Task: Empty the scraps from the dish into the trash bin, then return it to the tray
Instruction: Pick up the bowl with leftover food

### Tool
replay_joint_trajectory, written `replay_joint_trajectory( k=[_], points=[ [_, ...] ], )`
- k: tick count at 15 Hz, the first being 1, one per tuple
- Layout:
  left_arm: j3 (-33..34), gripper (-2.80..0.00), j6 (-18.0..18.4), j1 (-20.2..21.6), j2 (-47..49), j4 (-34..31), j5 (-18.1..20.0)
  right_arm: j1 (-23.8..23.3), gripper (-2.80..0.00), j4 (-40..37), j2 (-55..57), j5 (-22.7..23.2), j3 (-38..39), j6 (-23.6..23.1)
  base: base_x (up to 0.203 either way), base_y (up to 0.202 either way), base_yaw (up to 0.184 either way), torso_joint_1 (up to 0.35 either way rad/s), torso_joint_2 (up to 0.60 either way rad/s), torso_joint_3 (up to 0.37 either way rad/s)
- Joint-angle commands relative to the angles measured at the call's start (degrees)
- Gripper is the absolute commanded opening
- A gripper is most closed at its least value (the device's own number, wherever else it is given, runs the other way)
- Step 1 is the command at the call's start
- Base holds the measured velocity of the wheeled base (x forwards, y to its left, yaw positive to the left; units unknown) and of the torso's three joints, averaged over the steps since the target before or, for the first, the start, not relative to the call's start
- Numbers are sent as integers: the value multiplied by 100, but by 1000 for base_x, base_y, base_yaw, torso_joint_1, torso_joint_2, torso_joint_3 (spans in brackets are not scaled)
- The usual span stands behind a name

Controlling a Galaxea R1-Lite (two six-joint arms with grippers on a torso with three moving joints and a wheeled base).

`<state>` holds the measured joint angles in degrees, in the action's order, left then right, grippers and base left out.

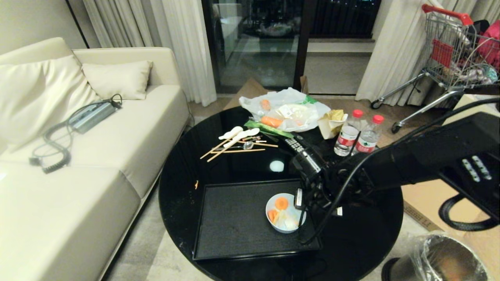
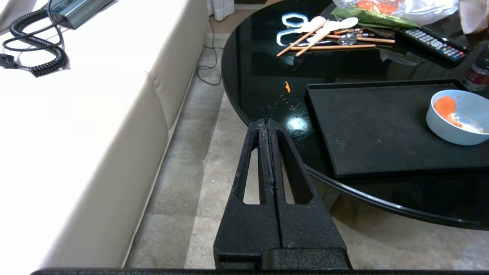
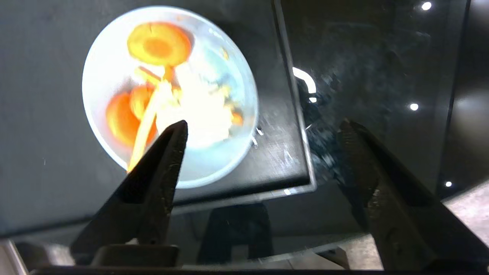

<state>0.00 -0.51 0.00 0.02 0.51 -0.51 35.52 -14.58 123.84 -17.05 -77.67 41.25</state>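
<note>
The small round pale blue-white bowl (image 1: 285, 213) is sitting upright, mouth facing up, on the flat rectangular black tray (image 1: 234, 218), near that tray's right edge. Being round, the bowl is showing no long axis; the tray's long side is running left to right across the round glossy black table (image 1: 183, 171). Inside the bowl, the orange carrot slices and pale food bits (image 1: 282, 214) are lying heaped together.

The right gripper (image 3: 263, 128) is hanging above the bowl's right side with its two fingers spread wide and nothing between them. In the right wrist view, one fingertip is lying over the bowl's inside and the other over the bare tabletop beyond the tray's edge; whether either is touching anything cannot be told. The head view is showing only the black right arm reaching in from the right, hiding the fingers.

The left gripper (image 2: 267, 124) is appearing only in its own wrist view, pressed closed and empty, low by the table's edge, between the cream sofa (image 2: 95, 126) and the table.

Only the head view is showing the silvery metal bin with a clear plastic liner (image 1: 441, 257), standing on the floor at the lower right, off the table.
</note>
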Motion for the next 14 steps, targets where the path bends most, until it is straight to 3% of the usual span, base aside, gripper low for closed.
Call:
replay_joint_trajectory(
  k=[1, 13, 14],
  points=[
    [0, -280, -1, 0, -2, 2, -1, -2, 0, -3, 334, -17, -171, 40, 0, 0, 0, 0, 0, 0],
    [0, -280, -1, 0, -2, 2, -1, -131, 0, 34, 925, -202, -599, 50, 0, 0, 0, 0, 0, 0],
    [0, -280, -1, 0, -2, 2, -1, -141, -91, 10, 955, -203, -668, 50, 0, 0, 0, 0, 0, 0]
  ],
)
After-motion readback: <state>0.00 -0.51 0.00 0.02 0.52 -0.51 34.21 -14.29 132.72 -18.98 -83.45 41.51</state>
